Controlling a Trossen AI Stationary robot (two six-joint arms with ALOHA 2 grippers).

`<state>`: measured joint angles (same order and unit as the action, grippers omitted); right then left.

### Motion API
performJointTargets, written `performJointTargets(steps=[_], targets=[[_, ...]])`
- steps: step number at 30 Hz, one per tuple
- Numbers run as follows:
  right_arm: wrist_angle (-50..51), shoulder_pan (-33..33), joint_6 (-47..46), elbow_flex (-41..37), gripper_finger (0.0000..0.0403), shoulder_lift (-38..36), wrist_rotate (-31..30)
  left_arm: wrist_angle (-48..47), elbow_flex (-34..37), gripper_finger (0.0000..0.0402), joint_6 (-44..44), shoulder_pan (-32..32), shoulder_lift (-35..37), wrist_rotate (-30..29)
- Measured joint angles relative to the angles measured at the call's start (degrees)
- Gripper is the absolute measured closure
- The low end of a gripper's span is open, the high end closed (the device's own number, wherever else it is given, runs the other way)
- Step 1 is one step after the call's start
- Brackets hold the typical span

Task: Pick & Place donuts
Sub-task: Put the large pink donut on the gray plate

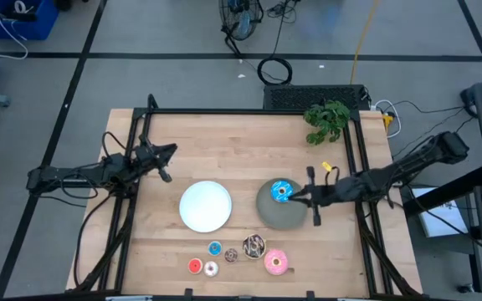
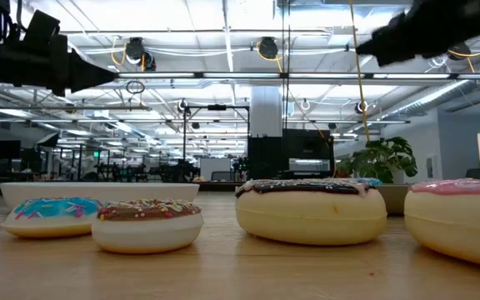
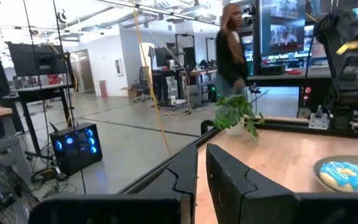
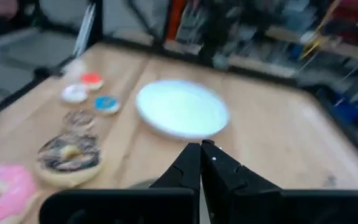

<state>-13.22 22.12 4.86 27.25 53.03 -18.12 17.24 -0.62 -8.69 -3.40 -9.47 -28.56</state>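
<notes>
Jaws of right gripper (image 1: pixel 301 196) pressed together, empty, above round grey plate (image 1: pixel 276 212); blue sprinkled toy donut (image 1: pixel 282 191) on that plate, just beside them. Left gripper (image 1: pixel 169 150) jaws nearly together, empty, well apart. Round white plate (image 1: pixel 206 206) between. Six remaining donuts: pink ring (image 1: pixel 275 262), brown sprinkled ring (image 1: pixel 253 245), four tiny rings (image 1: pixel 212 258) along tabletop (image 1: pixel 224 142) edge.
</notes>
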Motion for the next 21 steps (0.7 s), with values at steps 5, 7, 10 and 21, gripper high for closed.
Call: performJointTargets(steps=[5,7,10,21], targets=[[15.3,1.7,-3.5,16.3,0.0403,11.0,-1.4,-1.7,0.0,0.0360,0.2,0.0,0.0,0.0],[20.8,2.2,-4.7,22.8,0.0403,15.6,-1.4,-1.7,0.0,0.0360,0.2,0.0,0.0,0.0],[28.1,3.1,-7.6,32.1,0.0403,22.3,-1.2,-1.0,0.0,0.0360,0.2,0.0,0.0,0.0],[57.6,6.2,-18.5,62.0,0.0403,43.9,-2.4,-1.8,0.0,0.0360,-1.6,0.0,0.0,0.0]])
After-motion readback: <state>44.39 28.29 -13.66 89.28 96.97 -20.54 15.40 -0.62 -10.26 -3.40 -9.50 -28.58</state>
